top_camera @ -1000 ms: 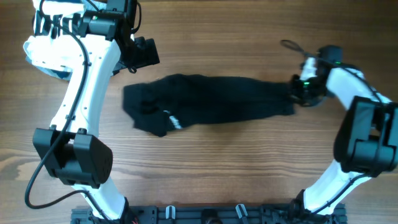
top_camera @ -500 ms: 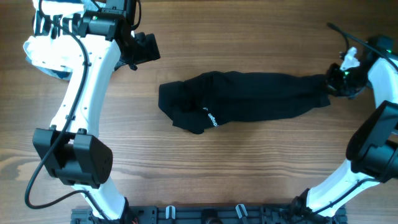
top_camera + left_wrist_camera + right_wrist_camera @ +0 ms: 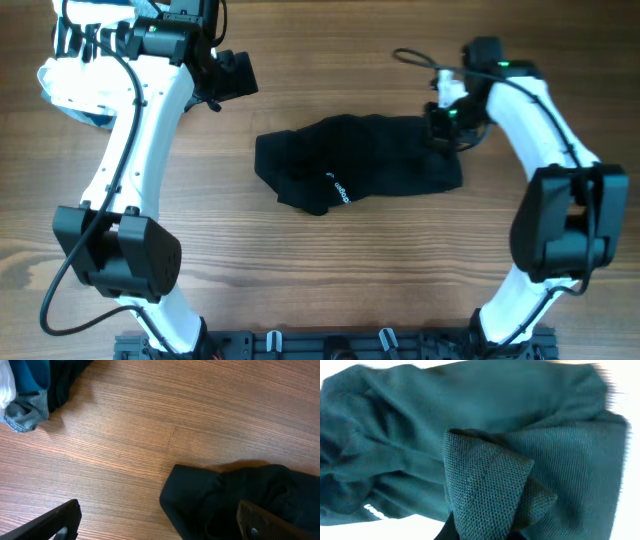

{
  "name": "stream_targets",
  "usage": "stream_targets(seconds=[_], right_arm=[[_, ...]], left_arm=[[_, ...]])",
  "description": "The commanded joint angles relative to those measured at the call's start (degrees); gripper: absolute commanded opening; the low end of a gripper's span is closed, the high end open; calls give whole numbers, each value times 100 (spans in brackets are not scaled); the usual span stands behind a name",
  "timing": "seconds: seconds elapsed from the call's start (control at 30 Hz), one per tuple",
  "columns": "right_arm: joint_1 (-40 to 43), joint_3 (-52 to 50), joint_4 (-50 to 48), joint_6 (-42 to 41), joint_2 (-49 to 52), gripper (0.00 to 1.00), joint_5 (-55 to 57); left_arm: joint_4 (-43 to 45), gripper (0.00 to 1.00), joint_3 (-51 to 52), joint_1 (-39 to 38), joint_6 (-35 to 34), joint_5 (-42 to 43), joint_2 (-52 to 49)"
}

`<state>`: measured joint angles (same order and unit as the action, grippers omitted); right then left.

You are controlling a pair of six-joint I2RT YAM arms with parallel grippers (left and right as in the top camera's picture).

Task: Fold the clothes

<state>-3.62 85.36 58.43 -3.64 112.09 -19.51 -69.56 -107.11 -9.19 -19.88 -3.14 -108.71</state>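
Observation:
The clothes are one black garment (image 3: pixel 360 160) with a small white logo, lying bunched in the middle of the wooden table (image 3: pixel 330 270). My right gripper (image 3: pixel 446 118) is shut on the garment's right end, folded back over its body; the right wrist view shows a pinched fold of fabric (image 3: pixel 485 485) filling the frame. My left gripper (image 3: pixel 232 80) hangs open and empty above the table, up and to the left of the garment. The left wrist view shows the garment's left end (image 3: pixel 225 500) between the two fingertips (image 3: pixel 160 525).
A pile of blue, grey and white clothes (image 3: pixel 85 100) lies at the far left behind the left arm; it also shows in the left wrist view (image 3: pixel 25 390). A black cable (image 3: pixel 415 60) loops near the right arm.
My right gripper pulled the garment's end far right, dragging the garment right, then carried that end back left over the body. The left arm stayed still.

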Motion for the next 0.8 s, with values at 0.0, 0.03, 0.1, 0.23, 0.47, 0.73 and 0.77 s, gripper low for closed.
stream_targets(seconds=[0.0, 0.03, 0.1, 0.23, 0.47, 0.73, 0.77], right_arm=[[-542, 76, -214, -407, -173, 4, -103], [-636, 76, -280, -472, -175, 5, -83], [-885, 76, -494, -691, -173, 6, 0], [-1207, 76, -717, -857, -173, 27, 105], [-1394, 79, -723, -560, -175, 71, -385], [-1379, 85, -809, 57, -179, 66, -1394], [-1349, 92, -837, 39, -203, 66, -1390]], left_arm=[[22, 100, -50, 22, -74, -39, 17], [22, 100, -50, 22, -74, -39, 17], [20, 100, -50, 22, -74, -37, 17], [15, 100, -50, 22, -74, -37, 17], [17, 100, -48, 20, -74, -33, 17], [22, 100, -15, 20, -72, 212, 15], [28, 100, 33, 20, -68, 293, 15]])
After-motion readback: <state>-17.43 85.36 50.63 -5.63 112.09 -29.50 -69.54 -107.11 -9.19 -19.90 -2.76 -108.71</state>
